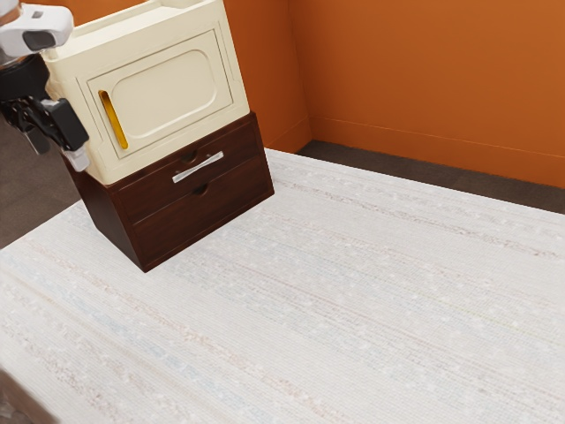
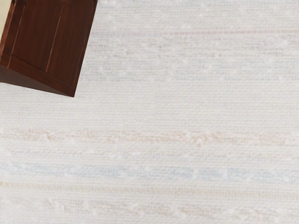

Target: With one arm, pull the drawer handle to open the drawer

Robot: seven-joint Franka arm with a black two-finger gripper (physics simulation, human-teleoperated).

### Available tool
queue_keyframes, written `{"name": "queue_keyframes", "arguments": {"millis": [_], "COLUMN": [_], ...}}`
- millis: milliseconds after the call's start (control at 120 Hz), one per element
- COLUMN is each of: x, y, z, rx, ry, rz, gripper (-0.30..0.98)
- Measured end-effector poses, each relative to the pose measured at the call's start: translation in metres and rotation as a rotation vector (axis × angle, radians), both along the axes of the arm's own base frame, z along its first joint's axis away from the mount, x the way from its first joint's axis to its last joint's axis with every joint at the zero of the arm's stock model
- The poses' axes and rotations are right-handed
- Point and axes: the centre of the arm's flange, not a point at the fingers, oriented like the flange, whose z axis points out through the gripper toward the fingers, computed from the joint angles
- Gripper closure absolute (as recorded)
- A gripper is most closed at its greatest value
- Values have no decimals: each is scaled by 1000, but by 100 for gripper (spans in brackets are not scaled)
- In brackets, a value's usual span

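Note:
In the exterior view my gripper point(image 1: 60, 152) is at the upper left, beside the cream cabinet's near side, its two fingers apart and nothing between them. A dark brown wooden drawer unit point(image 1: 150, 225) stands on the table under that cabinet. Its upper drawer carries a slanted silver bar handle point(image 1: 197, 168), and both drawer fronts look flush with the unit. The handle is well away from my gripper, toward the exterior view's right. From the hand, a corner of the drawer unit point(image 2: 51, 46) appears in the wrist view, without the handle.
The cream cabinet point(image 1: 163, 79) with a yellow handle point(image 1: 113, 119) rests on top of the drawer unit, close by my hand. A pale striped cloth covers the table point(image 1: 335, 291). Orange walls point(image 1: 424, 79) rise behind.

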Motion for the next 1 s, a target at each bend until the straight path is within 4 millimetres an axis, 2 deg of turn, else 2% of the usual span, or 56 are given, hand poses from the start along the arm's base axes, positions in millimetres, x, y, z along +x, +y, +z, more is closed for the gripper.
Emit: {"name": "queue_keyframes", "arguments": {"millis": [200,267,308,425,575,633,742,867,1000], "x": [6,14,20,45,61,63,52,56,75], "y": [2,-17,-24,-12,-6,-6,-8,-12,-26], "z": [7,24,26,3,-15,-18,-16,-42,-62], "rx": [29,51,57,83,131,141,185,248,307], "ry": [-53,-98,-106,-54,0,11,35,124,157], "rz": [-69,-127,-153,-172,-205,-218,-234,-266,-327], "gripper": [0,0,0,0,0,0,0,0,0]}}
